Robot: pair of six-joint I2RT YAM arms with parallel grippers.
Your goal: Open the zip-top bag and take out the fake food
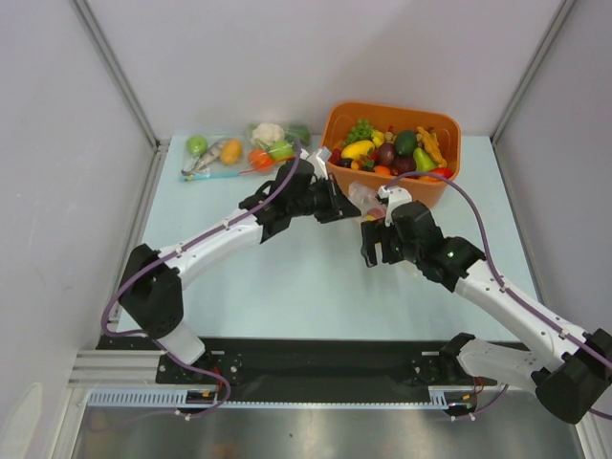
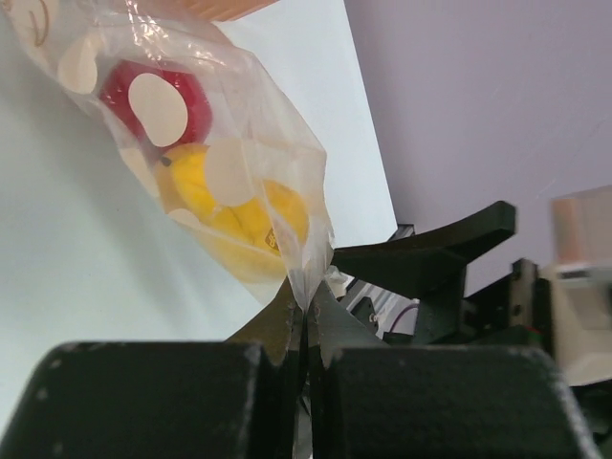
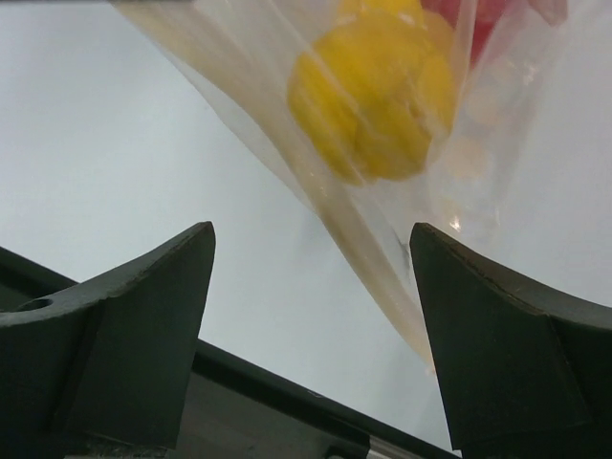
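The zip-top bag (image 1: 367,199) hangs above the table between my two grippers, just in front of the basket. In the left wrist view the clear crinkly bag (image 2: 277,143) holds the fake food: a round red fruit (image 2: 186,96) and yellow fruits (image 2: 225,215). My left gripper (image 2: 308,304) is shut on the bag's upper corner; it also shows in the top view (image 1: 350,208). My right gripper (image 3: 311,234) is open right beside the bag (image 3: 382,239), whose edge runs close to the right finger (image 3: 516,335). A yellow fruit (image 3: 373,91) sits ahead of it. The right gripper also shows in the top view (image 1: 376,231).
An orange basket (image 1: 394,113) full of fake fruit and vegetables stands at the back right, right behind the bag. Other clear bags (image 1: 222,155) with a green ball, a fish and a cauliflower (image 1: 268,132) lie at the back left. Grey walls close in both sides.
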